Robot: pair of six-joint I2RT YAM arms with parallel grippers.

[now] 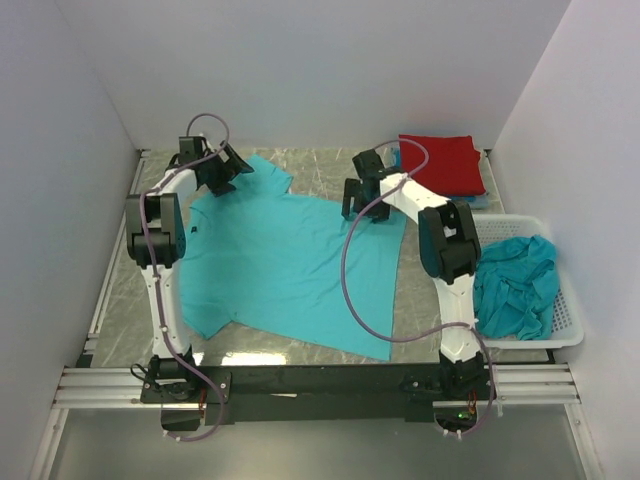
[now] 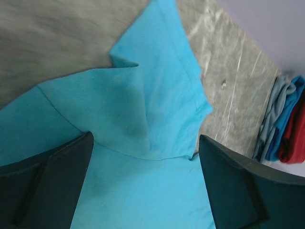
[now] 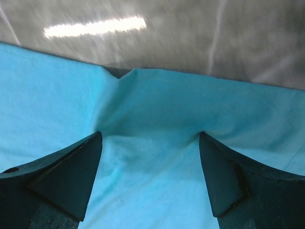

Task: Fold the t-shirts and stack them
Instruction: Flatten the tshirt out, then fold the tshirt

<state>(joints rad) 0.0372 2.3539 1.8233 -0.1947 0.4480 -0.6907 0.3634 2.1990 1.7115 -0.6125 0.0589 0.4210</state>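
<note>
While the teal t-shirt [image 1: 290, 265] lay flat beneath them, the left gripper [image 2: 145, 140] and right gripper [image 3: 150, 136] each had jaws spread wide, puckered cloth lying between the fingertips

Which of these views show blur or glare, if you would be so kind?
Top external: sharp, but with a bright patch of glare on the tabletop in front of the turquoise t-shirt. Left wrist: the marble tabletop at upper left is smeared by blur, while the shirt's sleeve hem reads fairly crisp. Right wrist: a bright streak of glare lies on the blurred tabletop beyond the shirt's edge.
</note>
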